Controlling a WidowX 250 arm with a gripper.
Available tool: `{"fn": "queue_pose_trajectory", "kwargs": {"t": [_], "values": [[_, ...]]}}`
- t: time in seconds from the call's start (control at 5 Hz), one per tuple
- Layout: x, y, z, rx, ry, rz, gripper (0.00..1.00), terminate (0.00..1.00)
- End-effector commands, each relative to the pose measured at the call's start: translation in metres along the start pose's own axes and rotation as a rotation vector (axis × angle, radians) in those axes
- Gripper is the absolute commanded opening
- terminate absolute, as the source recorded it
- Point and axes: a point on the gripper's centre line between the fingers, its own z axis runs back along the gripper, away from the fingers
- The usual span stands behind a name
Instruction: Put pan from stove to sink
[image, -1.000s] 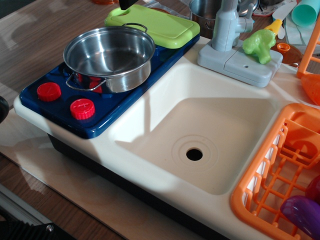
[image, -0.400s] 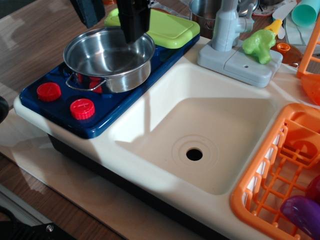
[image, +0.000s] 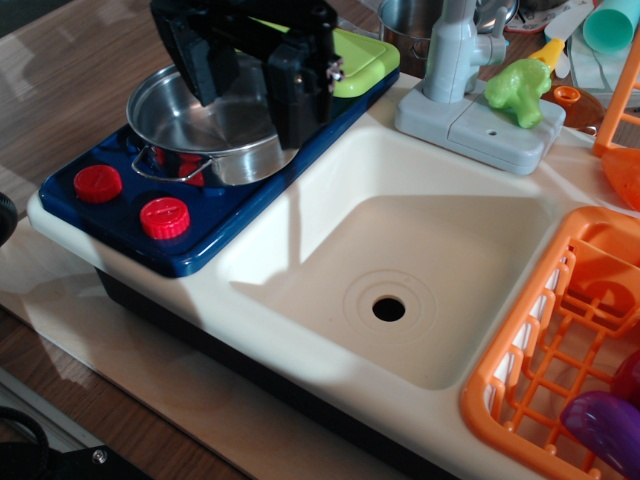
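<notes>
The shiny steel pan (image: 185, 135) sits on the dark blue stove (image: 225, 215) at the left, with one wire handle toward the two red knobs (image: 165, 217). My black gripper (image: 256, 118) is open and low over the pan. Its left finger (image: 205, 65) hangs over the pan's inside. Its right finger (image: 300, 100) covers the pan's right rim. I cannot tell whether the fingers touch the pan. The cream-white sink (image: 400, 240) with its dark drain hole (image: 388, 308) lies to the right and holds nothing.
A lime-green cutting board (image: 362, 55) lies behind the stove. A grey faucet (image: 455, 60) and a green broccoli toy (image: 518, 90) stand behind the sink. An orange dish rack (image: 545, 360) holding a purple item (image: 605, 425) is at the right. A steel pot (image: 405, 20) stands at the back.
My gripper has come down from the top edge of the view to just over the pan, still open. The pan has not moved.
</notes>
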Motion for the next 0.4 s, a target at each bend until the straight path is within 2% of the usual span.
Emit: {"fn": "queue_pose_trajectory", "kwargs": {"t": [0.0,0.2], "values": [[0.0016,0.0005,-0.0098,0.011,-0.068,-0.025,1.00,0.00],[0.0017,0.0030,-0.0157,0.009,-0.079,-0.037,1.00,0.00]]}}
